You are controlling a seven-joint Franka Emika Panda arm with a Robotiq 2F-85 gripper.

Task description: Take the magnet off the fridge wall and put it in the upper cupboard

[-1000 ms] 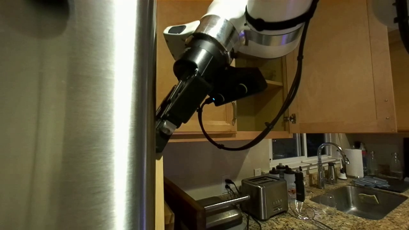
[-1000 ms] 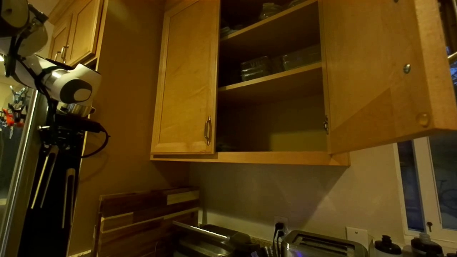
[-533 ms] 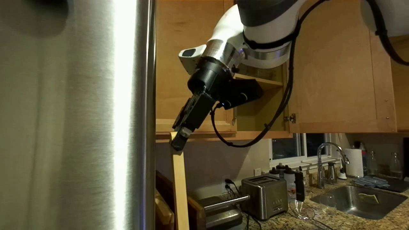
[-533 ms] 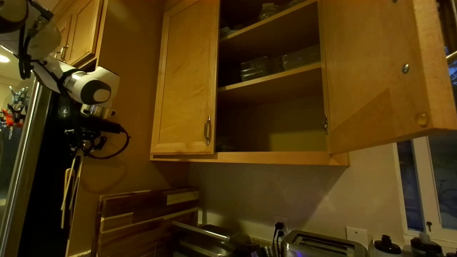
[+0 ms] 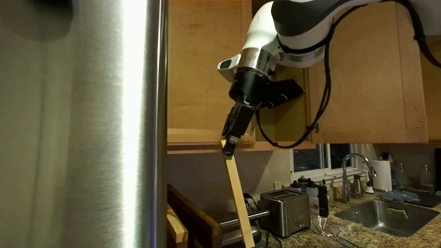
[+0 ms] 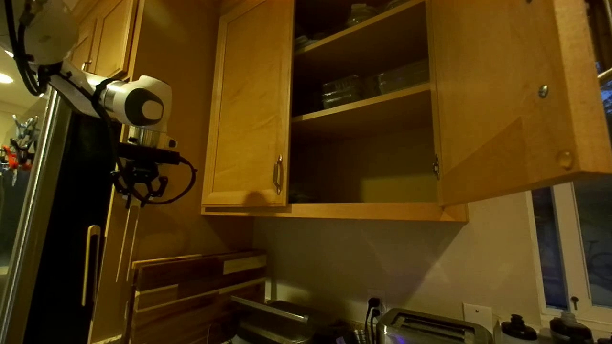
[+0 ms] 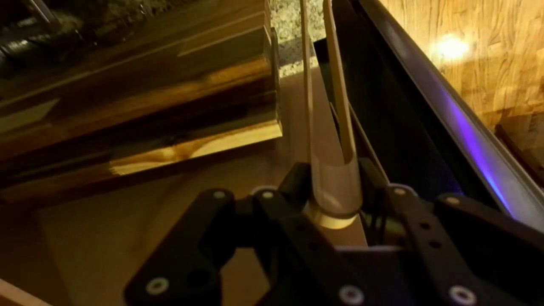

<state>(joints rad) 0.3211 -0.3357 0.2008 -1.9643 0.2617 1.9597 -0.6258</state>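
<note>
The magnet [image 5: 237, 196] is a long pale tan strip hanging from my gripper [image 5: 227, 150] in an exterior view, its lower end tilted towards the toaster. In an exterior view it shows as two thin prongs [image 6: 134, 239] below the gripper [image 6: 135, 200]. In the wrist view my gripper [image 7: 335, 182] is shut on the magnet's rounded top end [image 7: 337, 187]. The fridge wall [image 5: 86, 120] is the steel panel, and its black side [image 6: 62, 215] stands apart from the held magnet. The upper cupboard [image 6: 251, 110] has its right door open, showing inner shelves [image 6: 382, 99].
A similar tan strip [image 6: 93, 230] hangs on the fridge's black side. Cutting boards [image 6: 201, 291] stand below the gripper, beside the toaster [image 5: 286, 210]. The open cupboard door [image 6: 516, 95] juts out. Glass containers [image 6: 342, 91] sit on the middle shelf.
My gripper has moved away from the fridge, rightward in both exterior views, carrying the magnet. The magnet has come out from behind the fridge edge and tilts more. The cupboard is unchanged.
</note>
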